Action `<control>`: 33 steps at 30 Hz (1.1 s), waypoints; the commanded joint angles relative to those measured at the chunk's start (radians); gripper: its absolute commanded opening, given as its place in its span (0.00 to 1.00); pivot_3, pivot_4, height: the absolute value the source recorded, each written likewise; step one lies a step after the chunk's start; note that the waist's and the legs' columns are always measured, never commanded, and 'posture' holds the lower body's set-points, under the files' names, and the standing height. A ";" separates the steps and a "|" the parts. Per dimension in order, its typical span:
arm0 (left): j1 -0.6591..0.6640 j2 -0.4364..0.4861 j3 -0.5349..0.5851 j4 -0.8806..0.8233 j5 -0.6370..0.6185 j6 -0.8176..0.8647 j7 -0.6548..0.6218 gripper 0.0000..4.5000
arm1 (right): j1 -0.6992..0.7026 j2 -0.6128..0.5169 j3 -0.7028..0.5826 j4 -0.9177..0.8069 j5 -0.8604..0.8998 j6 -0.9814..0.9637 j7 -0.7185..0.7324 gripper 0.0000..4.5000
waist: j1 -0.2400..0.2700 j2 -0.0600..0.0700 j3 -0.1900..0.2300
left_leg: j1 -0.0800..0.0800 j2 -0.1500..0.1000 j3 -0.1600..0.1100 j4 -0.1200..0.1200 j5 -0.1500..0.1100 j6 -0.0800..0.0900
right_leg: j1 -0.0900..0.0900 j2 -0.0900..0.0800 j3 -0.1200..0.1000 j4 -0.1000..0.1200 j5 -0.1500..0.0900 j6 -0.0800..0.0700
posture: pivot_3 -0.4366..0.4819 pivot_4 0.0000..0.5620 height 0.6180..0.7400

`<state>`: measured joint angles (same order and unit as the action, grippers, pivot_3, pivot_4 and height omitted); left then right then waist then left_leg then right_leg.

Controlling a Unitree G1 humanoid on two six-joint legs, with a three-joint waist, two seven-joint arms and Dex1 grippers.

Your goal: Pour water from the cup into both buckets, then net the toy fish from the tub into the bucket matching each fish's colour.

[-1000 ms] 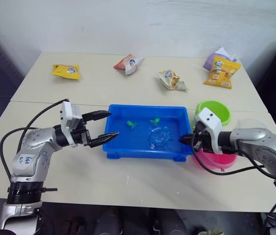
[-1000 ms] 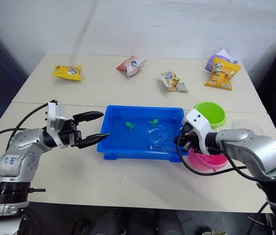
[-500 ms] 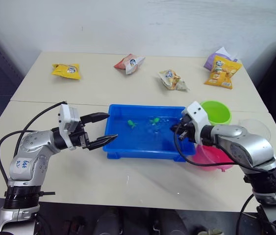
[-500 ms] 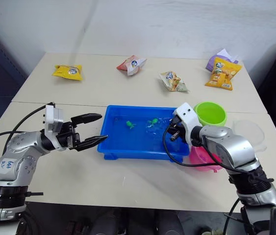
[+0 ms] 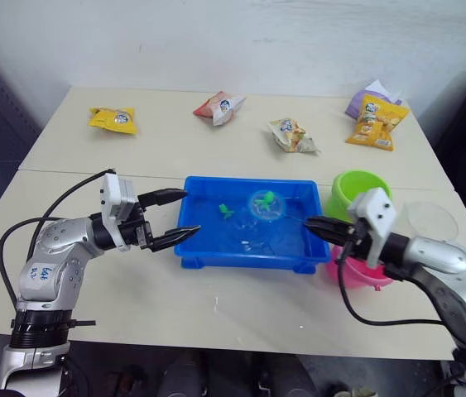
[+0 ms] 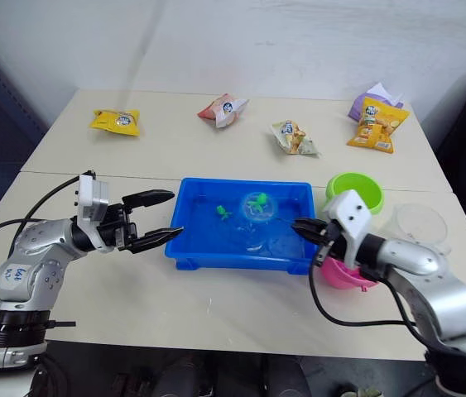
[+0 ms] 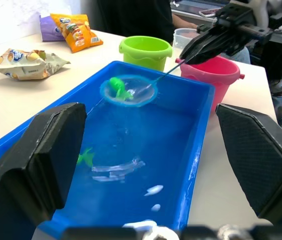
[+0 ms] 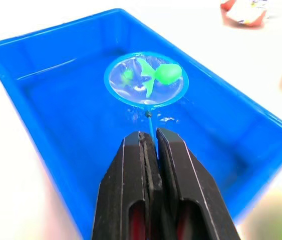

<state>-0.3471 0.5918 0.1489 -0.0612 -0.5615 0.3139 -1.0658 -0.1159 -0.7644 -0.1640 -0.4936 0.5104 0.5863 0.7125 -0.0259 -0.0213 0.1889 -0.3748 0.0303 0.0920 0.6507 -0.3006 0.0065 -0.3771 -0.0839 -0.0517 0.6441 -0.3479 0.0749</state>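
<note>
Right jaws [image 8: 151, 145] pinch the net [image 8: 146, 80] holding 1 green fish [image 8: 162, 75]; tilting it could spill the fish short of the green bucket [image 6: 353, 190].

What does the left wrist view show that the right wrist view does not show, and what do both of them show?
The left wrist view has the green bucket, the pink bucket, a second green fish loose in the water, and the right pincer from outside. The right wrist view looks along that pincer's shut fingers clamping the net's handle. Both share the blue tub and the net with a green fish in its hoop.
</note>
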 commanded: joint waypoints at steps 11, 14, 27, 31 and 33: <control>-0.095 -0.048 -0.043 0.062 -0.014 -0.013 -0.049 0.99 | 0.098 -0.072 -0.267 0.151 -0.245 -0.431 0.013 0.00 | 0.001 0.000 0.000 | 0.001 0.000 0.001 0.000 0.000 0.000 | 0.001 0.001 0.001 0.000 0.000 0.000 | 0.48 0.27 0.98; -0.097 -0.060 -0.052 0.060 -0.010 -0.017 -0.047 0.99 | 0.103 -0.079 -0.271 0.248 -0.335 -0.560 -0.013 0.00 | 0.000 0.000 0.000 | 0.001 0.000 0.001 0.000 0.000 -0.001 | 0.001 0.001 0.001 0.000 0.000 0.000 | 0.48 0.27 0.98; -0.104 -0.083 -0.082 0.040 0.001 -0.019 -0.040 0.99 | 0.091 -0.186 -0.229 0.636 -0.708 -1.037 -0.234 0.00 | -0.001 0.000 0.000 | 0.003 0.000 0.003 0.000 0.001 -0.002 | 0.001 0.002 0.002 0.001 0.000 0.000 | 0.48 0.27 0.98; -0.110 -0.091 -0.091 0.033 0.002 -0.016 -0.031 0.99 | 0.075 -0.226 -0.188 0.690 -0.820 -1.132 -0.315 0.00 | -0.002 0.000 0.000 | 0.004 0.000 0.003 0.000 0.002 -0.003 | 0.001 0.002 0.003 0.002 0.000 0.000 | 0.48 0.27 0.98; -0.115 -0.095 -0.093 0.033 0.005 -0.017 -0.026 0.99 | 0.069 -0.241 -0.172 0.709 -0.862 -1.168 -0.356 0.00 | -0.001 0.000 0.000 | 0.004 0.001 0.003 0.000 0.002 -0.004 | 0.001 0.003 0.003 0.002 0.000 0.000 | 0.48 0.27 0.98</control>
<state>-0.4453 0.5002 0.0565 0.0108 -0.5537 0.3057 -1.0980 -0.0321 -0.9784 -0.3276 0.2077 -0.3165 -0.5344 0.4065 -0.0273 -0.0214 0.1889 -0.3710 0.0310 0.0951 0.6511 -0.2982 0.0024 -0.3763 -0.0811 -0.0486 0.6462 -0.3479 0.0748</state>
